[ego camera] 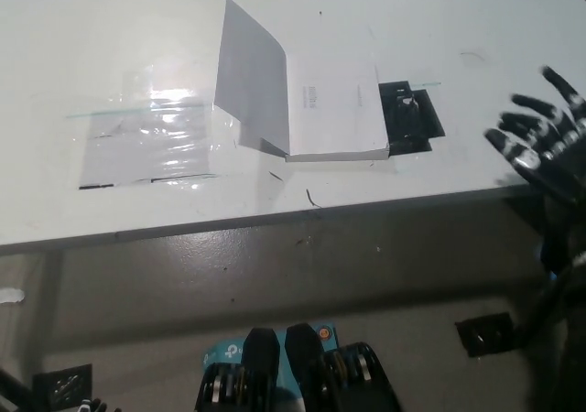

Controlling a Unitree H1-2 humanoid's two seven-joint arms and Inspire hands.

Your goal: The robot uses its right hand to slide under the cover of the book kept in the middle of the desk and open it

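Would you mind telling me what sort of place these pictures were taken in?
Probably a lab or workshop test bench rather than an office: a bare white desk scuffed with dark marks, a clear plastic sheet taped flat on it, a white book with its cover raised, and the robot's black right hand.
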